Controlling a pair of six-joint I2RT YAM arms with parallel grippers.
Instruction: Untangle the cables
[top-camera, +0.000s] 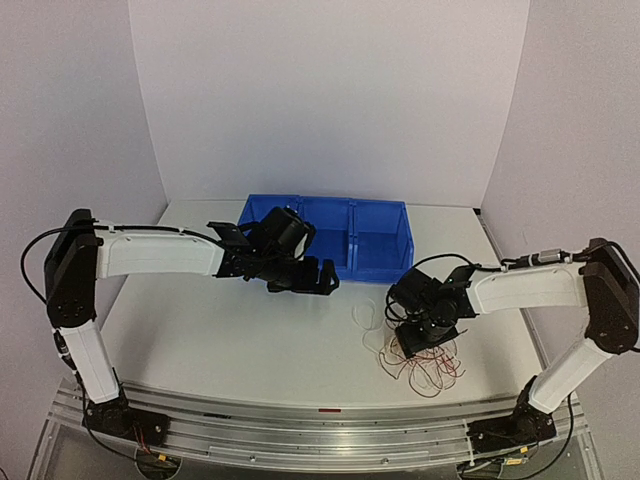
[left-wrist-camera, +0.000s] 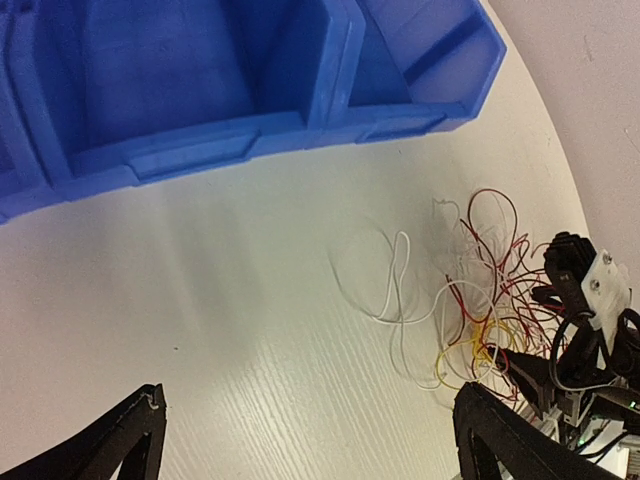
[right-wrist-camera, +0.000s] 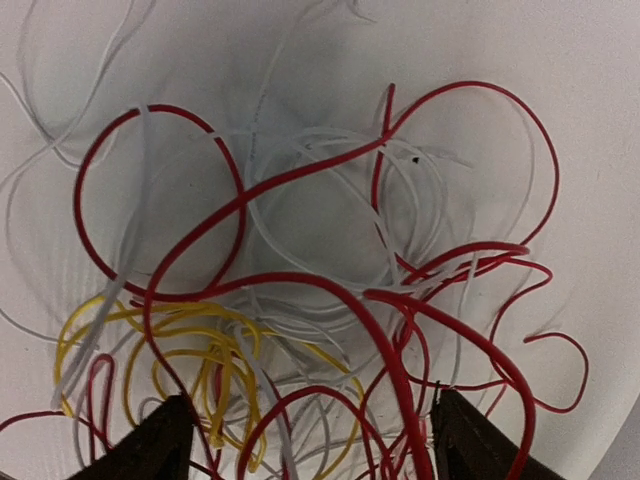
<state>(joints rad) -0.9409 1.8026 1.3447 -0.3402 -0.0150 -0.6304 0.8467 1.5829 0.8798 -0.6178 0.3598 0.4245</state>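
The cables (top-camera: 422, 362) lie in a tangled heap of red, white and yellow loops on the table at the right front. My right gripper (top-camera: 420, 338) hangs straight over the heap. In the right wrist view its fingers (right-wrist-camera: 165, 440) stand wide apart, and red, yellow and white cables (right-wrist-camera: 300, 300) lie between them, none pinched. One white loop (left-wrist-camera: 398, 290) trails left of the heap (left-wrist-camera: 485, 300). My left gripper (top-camera: 318, 277) hovers above the table in front of the bin, open and empty (left-wrist-camera: 310, 400), well left of the cables.
A blue bin (top-camera: 330, 235) with several compartments stands at the back centre of the white table (top-camera: 220, 330); its front wall (left-wrist-camera: 200, 150) fills the top of the left wrist view. The right arm's wrist (left-wrist-camera: 590, 300) shows at that view's right edge.
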